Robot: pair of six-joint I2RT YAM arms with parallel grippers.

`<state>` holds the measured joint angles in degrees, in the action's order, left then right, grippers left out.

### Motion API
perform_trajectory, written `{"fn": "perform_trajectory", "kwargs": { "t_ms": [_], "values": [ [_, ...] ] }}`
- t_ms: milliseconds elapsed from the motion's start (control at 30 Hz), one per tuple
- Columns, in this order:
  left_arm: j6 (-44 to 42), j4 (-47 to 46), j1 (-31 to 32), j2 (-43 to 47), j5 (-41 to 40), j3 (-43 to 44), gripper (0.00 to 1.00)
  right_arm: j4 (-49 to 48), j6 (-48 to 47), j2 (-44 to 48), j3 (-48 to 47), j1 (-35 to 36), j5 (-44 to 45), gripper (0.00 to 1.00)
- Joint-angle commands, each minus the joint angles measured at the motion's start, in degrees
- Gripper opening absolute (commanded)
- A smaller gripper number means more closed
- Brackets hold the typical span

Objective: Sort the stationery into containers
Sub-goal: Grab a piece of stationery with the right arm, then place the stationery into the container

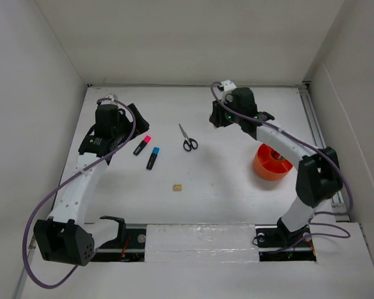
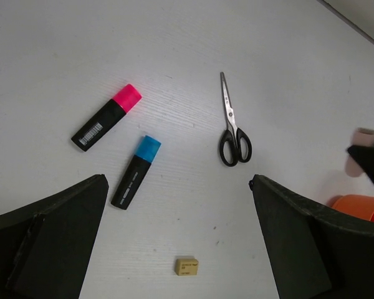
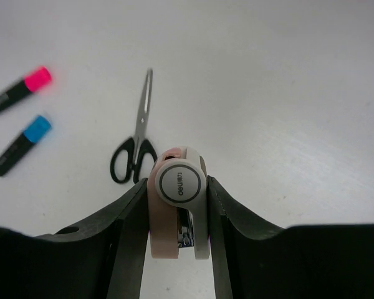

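My right gripper (image 3: 177, 215) is shut on a pinkish-white piece (image 3: 174, 187) with a round grey label and holds it above the table, right of the black-handled scissors (image 1: 187, 138). The right gripper shows in the top view (image 1: 219, 117). My left gripper (image 2: 177, 249) is open and empty, raised above the table at the far left (image 1: 115, 132). Ahead of it lie a pink-black marker (image 2: 107, 116), a blue-black marker (image 2: 136, 171), the scissors (image 2: 234, 124) and a tiny tan eraser (image 2: 186, 266). The orange cup (image 1: 272, 162) stands at the right, under the right arm. No other pens show.
White walls close in the table on the left, back and right. A metal rail (image 1: 324, 137) runs along the right edge. The arm bases and a taped strip (image 1: 199, 240) lie along the near edge.
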<state>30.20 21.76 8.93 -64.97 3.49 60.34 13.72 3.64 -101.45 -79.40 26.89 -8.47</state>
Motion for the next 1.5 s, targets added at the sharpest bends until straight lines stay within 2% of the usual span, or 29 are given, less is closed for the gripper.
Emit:
{"fn": "perform_trajectory", "kwargs": {
  "t_ms": [0, 200, 267, 367, 400, 433, 567, 667, 1000, 1167, 1333, 1467],
  "values": [
    [-1.1, -1.81, -0.05, 1.86, 1.0, -0.83, 0.99, -14.58, 0.32, 8.7, 7.9, -2.54, -5.68, 0.0],
    [-1.1, -2.33, -0.05, 2.39, 2.05, -0.83, 0.99, -23.81, 0.92, 24.87, 21.63, -9.91, -13.93, 0.0],
    [-1.1, -2.33, -0.05, 2.39, 2.05, -0.83, 0.99, -24.79, 2.59, 31.27, 26.3, -11.59, -12.99, 0.0],
    [-1.1, -2.86, -0.05, 2.39, 2.67, -0.83, 0.99, -24.79, 4.88, 37.71, 31.04, -13.79, -6.24, 0.0],
    [-1.1, -2.86, -0.05, 2.39, 2.67, -0.83, 0.99, -24.79, 6.89, 42.25, 32.19, -13.8, -2.73, 0.0],
    [-1.1, -2.86, -0.05, 2.39, 3.19, -0.83, 0.99, -23.57, 7.52, 44.47, 33.24, -13.8, 4.62, 0.0],
    [-1.1, -2.86, -0.05, 2.92, 3.9, -0.83, 0.99, -18.91, 8.67, 52.31, 36.24, -14.41, 14.43, 0.0],
    [-1.1, -2.86, -0.05, 2.92, 4.42, -0.83, 0.99, -14.26, 8.67, 52.85, 35.63, -14.41, 19.08, 0.0],
    [-1.1, -3.39, -0.05, 2.92, 5.48, -1.36, 0.99, -2.91, 17.27, 53.37, 33.43, -15.64, 34.92, 0.0],
    [-1.1, -3.39, -0.05, 2.92, 6.01, -1.36, 0.99, -3.51, 17.81, 54.6, 33.43, -18.45, 32.38, 0.0],
    [-1.1, -3.92, -0.05, 2.92, 6.01, -1.36, 0.99, -2.3, 17.81, 48.99, 29.75, -21.0, 32.9, 0.0],
    [-1.63, -3.92, -0.05, 2.92, 7.24, -1.36, 0.99, -1.93, 19.12, 46.34, 27.63, -23.46, 28.7, 0.0]
  ]
}}
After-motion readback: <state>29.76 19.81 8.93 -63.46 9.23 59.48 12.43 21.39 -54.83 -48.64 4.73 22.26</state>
